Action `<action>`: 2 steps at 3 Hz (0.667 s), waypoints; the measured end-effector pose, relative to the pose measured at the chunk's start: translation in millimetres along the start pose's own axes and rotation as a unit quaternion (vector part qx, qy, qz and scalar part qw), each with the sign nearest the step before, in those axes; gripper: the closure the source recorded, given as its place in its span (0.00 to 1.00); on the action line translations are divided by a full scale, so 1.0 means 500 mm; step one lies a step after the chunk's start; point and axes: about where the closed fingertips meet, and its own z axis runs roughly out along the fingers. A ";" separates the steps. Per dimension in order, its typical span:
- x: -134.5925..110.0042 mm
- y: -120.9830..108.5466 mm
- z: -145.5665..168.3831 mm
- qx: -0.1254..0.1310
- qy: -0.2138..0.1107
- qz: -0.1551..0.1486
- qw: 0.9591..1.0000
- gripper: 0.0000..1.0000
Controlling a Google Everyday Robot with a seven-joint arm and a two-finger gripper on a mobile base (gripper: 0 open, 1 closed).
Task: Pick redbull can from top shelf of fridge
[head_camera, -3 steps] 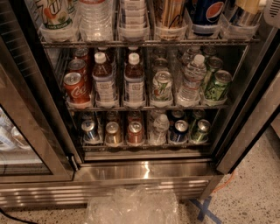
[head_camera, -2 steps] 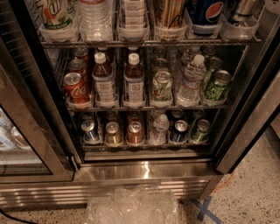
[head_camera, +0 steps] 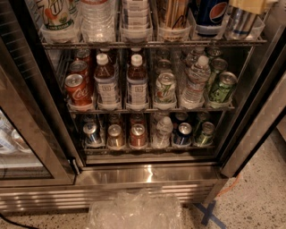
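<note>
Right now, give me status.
Gripper at top-right edge, over the redbull can. Can upright in rightmost tray, top shelf. Pepsi can close beside it.

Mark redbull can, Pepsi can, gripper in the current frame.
redbull can (head_camera: 239,24): camera view, silver side wall.
Pepsi can (head_camera: 217,10): camera view, round logo.
gripper (head_camera: 251,5): camera view, pale body at top edge, above redbull can.

At the top shelf (head_camera: 152,44), six clear trays (head_camera: 135,33), one redbull can (head_camera: 239,23) and, at its right end, one gripper (head_camera: 253,5) are counted.
</note>
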 end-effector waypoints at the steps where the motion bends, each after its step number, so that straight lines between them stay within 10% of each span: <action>1: 0.085 0.004 -0.079 -0.015 0.051 0.030 0.998 1.00; 2: 0.139 0.008 -0.135 -0.027 0.075 0.056 0.995 1.00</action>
